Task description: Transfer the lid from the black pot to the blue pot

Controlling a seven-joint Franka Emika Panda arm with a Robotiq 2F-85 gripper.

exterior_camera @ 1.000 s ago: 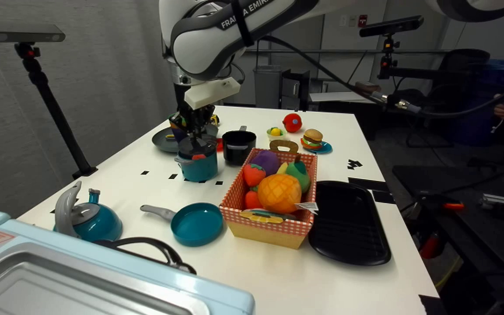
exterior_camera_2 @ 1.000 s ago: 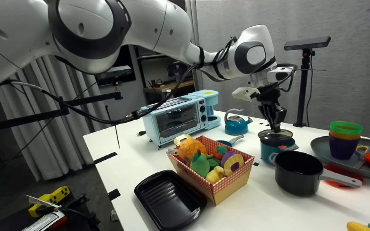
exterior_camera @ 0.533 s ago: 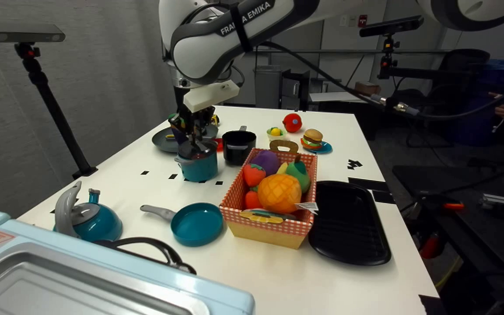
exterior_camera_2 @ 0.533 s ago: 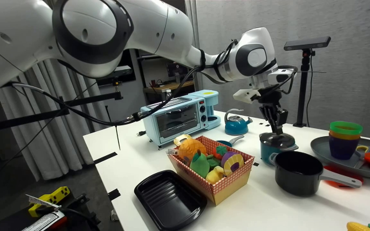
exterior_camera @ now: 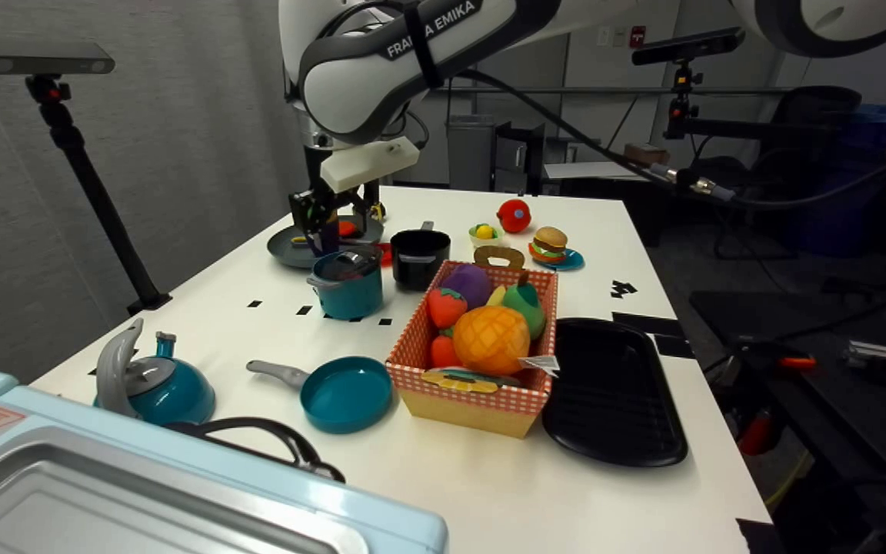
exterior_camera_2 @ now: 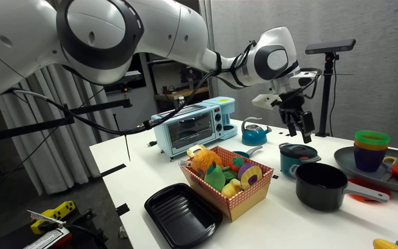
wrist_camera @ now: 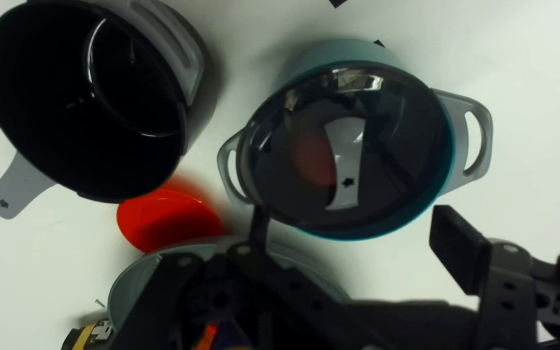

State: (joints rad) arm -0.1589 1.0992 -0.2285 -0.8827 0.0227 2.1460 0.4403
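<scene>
The dark see-through lid (wrist_camera: 396, 136) with a grey handle rests on the blue pot (wrist_camera: 358, 51), shifted a little to one side, so a crescent of teal inner wall shows. A reddish patch shows through the lid. In exterior view 1 the lid (exterior_camera: 351, 264) (exterior_camera_2: 294, 149) lies tilted on the blue pot (exterior_camera: 351, 298) (exterior_camera_2: 288, 164). The black pot (exterior_camera_2: 318, 195) (exterior_camera: 421, 265) stands uncovered beside it, its bare inside visible in the wrist view. Above the lid, my gripper (exterior_camera_2: 300, 135) (wrist_camera: 354, 226) is open, its fingers wide apart and holding nothing.
A checked basket (exterior_camera_2: 247, 204) of toy food and a black tray (exterior_camera_2: 185, 218) sit nearby. Stacked cups (exterior_camera_2: 368, 159) stand on a grey pan (exterior_camera_2: 344, 159). A red bowl (wrist_camera: 168, 218) lies by the black pot. A teal frying pan (exterior_camera: 347, 394) and kettle (exterior_camera: 170, 388) are farther off.
A second ago the gripper was shut on the lid's handle, with the lid just above the blue pot. The lid came down onto the pot; the fingers then spread and rose slightly off it.
</scene>
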